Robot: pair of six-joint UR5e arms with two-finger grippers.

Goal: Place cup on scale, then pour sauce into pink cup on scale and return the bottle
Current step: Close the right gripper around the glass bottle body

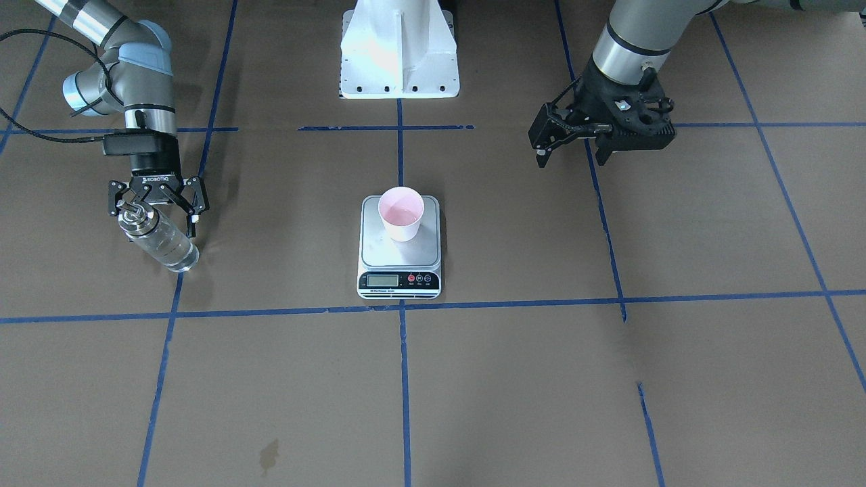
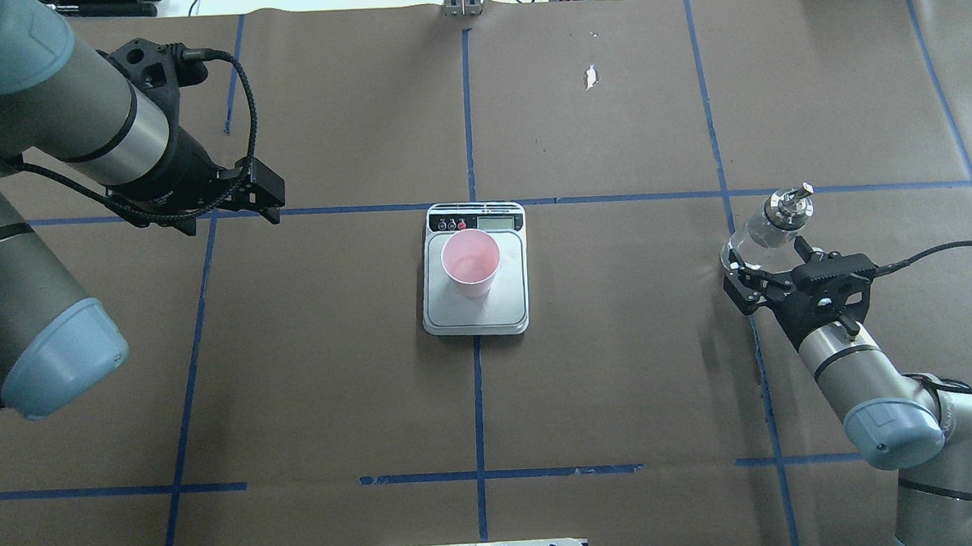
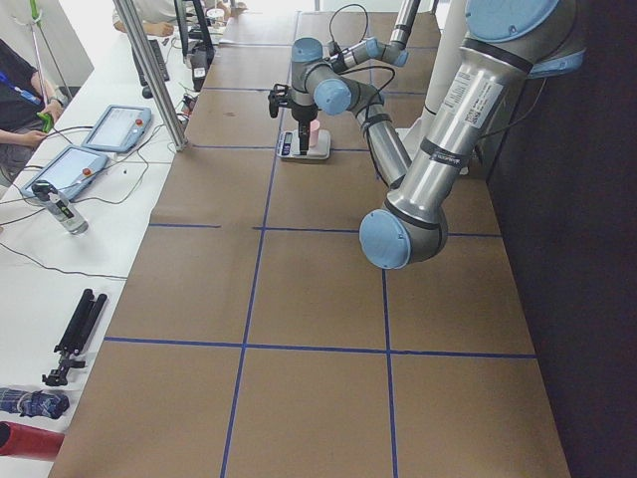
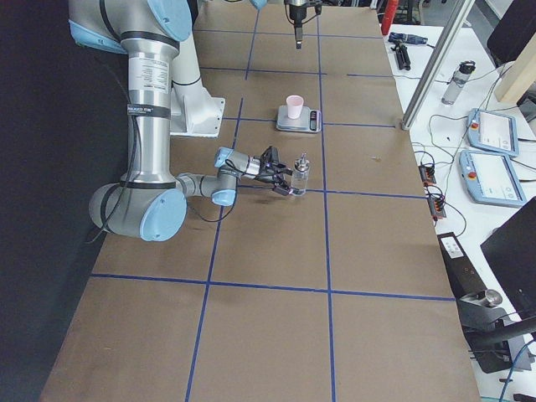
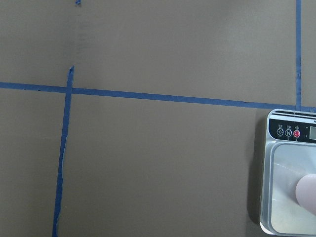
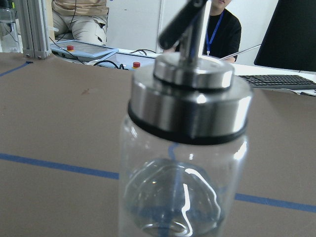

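The pale pink cup [image 1: 401, 213] stands upright on the silver-grey scale [image 1: 389, 256] at the table's middle, also in the overhead view [image 2: 471, 261] on the scale [image 2: 475, 313]. The clear glass bottle [image 1: 161, 240] with metal cap and spout stands on the table on the robot's right side [image 2: 767, 232]. My right gripper [image 1: 157, 220] is open, with its fingers spread either side of the bottle's upper part. The bottle fills the right wrist view [image 6: 182, 148], with clear liquid low inside. My left gripper [image 1: 572, 159] is open and empty, raised well to the scale's side. The left wrist view shows the scale's edge [image 5: 289, 197].
The white robot base [image 1: 399, 54] stands behind the scale. Blue tape lines cross the brown table cover. A small stain [image 1: 268, 454] lies near the operators' edge. A side bench with tablets [image 4: 494, 134] and cables runs beyond the table, with people seated there.
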